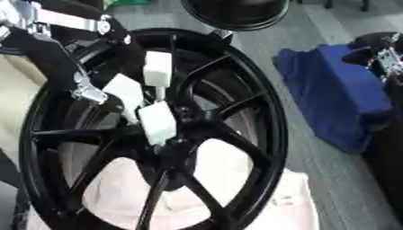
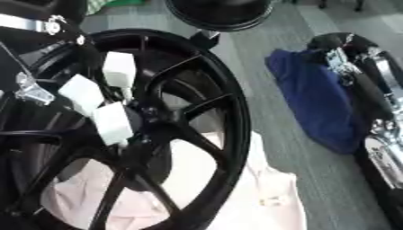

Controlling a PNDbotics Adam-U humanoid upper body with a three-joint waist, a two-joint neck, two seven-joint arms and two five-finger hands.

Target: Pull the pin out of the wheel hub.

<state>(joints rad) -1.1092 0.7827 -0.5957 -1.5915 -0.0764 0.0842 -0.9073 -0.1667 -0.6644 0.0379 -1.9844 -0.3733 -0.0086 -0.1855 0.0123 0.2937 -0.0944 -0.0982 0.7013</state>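
1. The left robot hand comes in from the upper left and is at the centre of the wheel. Its fingertips are bent and close together around the hub.
2. Between the white blocks a thin pale rod shows; it may be the pin, but I cannot tell this for sure, and I cannot tell if the fingers really pinch it.
3. The black arm of this robot hand, with silver joint parts, lies across the upper left part of the rim.
4. The wheel is black, with thin spokes that go out from the hub to the rim. It fills most of the left side of both views and lies askew.
5. Under the wheel there is a pale pink cloth, which shows between the lower spokes and beyond the rim at the lower right.
6. The right robot hand shows at the right edge, well apart from the wheel. It is black with silver parts; I cannot tell how its fingers are.
7. Beside this robot hand a blue cloth lies on the grey surface.
8. At the top edge, just above the wheel, a round black object shows.
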